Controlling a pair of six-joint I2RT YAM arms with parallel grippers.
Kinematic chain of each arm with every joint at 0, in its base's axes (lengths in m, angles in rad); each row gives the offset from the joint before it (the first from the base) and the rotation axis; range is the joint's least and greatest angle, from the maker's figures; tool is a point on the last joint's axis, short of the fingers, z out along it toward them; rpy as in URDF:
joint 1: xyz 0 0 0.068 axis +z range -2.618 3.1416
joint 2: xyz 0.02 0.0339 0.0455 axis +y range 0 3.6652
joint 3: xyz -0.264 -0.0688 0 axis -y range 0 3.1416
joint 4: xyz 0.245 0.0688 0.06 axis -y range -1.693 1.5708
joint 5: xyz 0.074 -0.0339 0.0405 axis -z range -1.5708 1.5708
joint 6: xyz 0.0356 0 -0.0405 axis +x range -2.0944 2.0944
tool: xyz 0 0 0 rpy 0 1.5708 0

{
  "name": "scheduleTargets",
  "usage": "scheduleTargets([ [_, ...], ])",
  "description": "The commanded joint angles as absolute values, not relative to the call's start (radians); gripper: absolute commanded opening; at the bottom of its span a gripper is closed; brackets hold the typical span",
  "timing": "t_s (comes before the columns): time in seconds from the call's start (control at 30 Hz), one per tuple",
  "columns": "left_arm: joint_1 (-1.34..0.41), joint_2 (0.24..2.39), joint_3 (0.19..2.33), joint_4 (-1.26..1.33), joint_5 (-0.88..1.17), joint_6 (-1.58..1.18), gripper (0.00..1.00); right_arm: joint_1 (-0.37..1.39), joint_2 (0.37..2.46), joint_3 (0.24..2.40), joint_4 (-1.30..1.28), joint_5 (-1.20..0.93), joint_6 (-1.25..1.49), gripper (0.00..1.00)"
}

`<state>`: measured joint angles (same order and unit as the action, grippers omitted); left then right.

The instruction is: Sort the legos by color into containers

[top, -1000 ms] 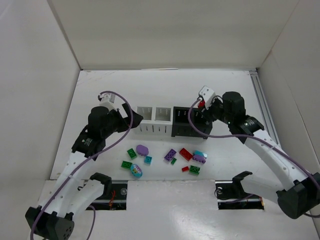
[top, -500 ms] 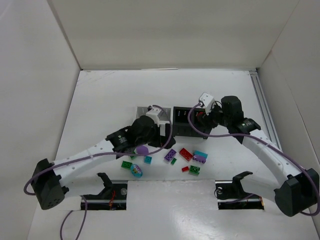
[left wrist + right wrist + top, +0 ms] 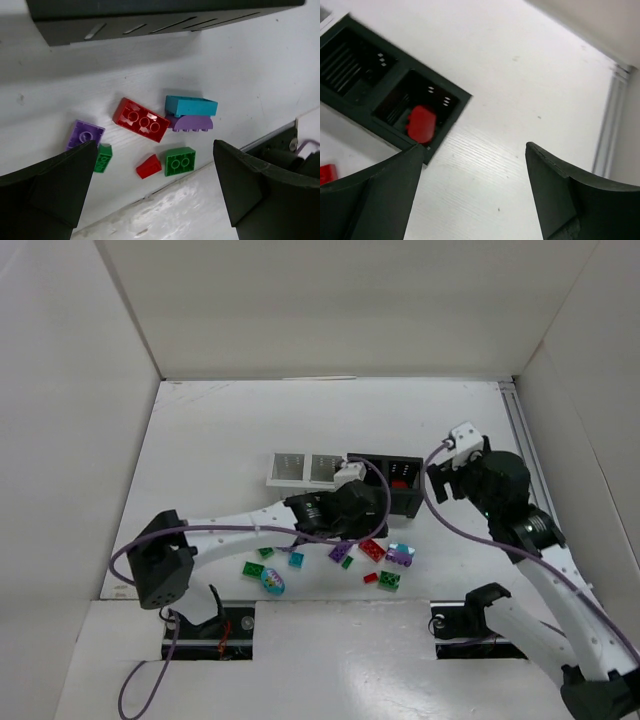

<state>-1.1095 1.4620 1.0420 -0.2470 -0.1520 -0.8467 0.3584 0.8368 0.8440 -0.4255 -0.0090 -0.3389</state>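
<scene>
Though loose, two red legos [image 3: 141,123]

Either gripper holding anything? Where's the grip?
Nothing held. Left gripper is open over the loose plastic bricks; right gripper is open near the black slotted bin containing one small red piece.

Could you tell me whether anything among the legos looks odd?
Yes: the teal brick sits flush against the purple rounded piece, like one joined lump, right of the long red brick. Mixed colours would likely need separating.
</scene>
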Motion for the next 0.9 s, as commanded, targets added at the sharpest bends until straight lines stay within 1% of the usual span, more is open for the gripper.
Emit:
scheduleTargets([
  [0.0,-1.164,1.556,1.138,-0.339,-0.232,-1.082,1.0,0.35,0.685,0.818,-0.478,0.216,-0.192,0.88],
  [0.07,-1.192,1.612,1.202,-0.379,-0.232,-1.149,1.0,0.341,0.619,0.805,-0.5,0.265,-0.183,0.9],
  [0.13,-1.192,1.681,1.229,-0.415,-0.221,-1.227,0.99,0.341,0.534,0.805,-0.529,0.322,-0.17,0.9],
  [0.27,-1.201,1.735,1.215,-0.391,-0.175,-1.345,0.97,0.341,0.439,0.805,-0.589,0.396,-0.17,0.93],
  [0.37,-1.201,1.724,1.149,-0.315,-0.157,-1.405,0.89,0.341,0.404,0.795,-0.62,0.405,-0.182,0.93],
  [0.47,-1.201,1.735,1.126,-0.314,-0.17,-1.482,0.89,0.341,0.393,0.785,-0.62,0.414,-0.195,0.94],
  [0.5,-1.201,1.735,1.126,-0.314,-0.179,-1.497,0.88,0.341,0.393,0.785,-0.62,0.414,-0.207,0.95],
  [0.57,-1.201,1.764,1.173,-0.325,-0.196,-1.517,0.88,0.341,0.393,0.785,-0.63,0.403,-0.216,0.95],
  [0.7,-1.201,1.828,1.275,-0.498,-0.267,-1.6,0.89,0.341,0.393,0.785,-0.63,0.403,-0.225,0.96],
  [0.77,-1.201,1.829,1.275,-0.54,-0.287,-1.662,0.89,0.341,0.393,0.785,-0.63,0.393,-0.225,0.96],
  [0.83,-1.201,1.804,1.226,-0.549,-0.31,-1.738,0.89,0.341,0.393,0.776,-0.63,0.393,-0.235,0.98],
  [0.87,-1.201,1.804,1.226,-0.549,-0.31,-1.759,0.87,0.341,0.393,0.776,-0.63,0.393,-0.235,0.98],
])
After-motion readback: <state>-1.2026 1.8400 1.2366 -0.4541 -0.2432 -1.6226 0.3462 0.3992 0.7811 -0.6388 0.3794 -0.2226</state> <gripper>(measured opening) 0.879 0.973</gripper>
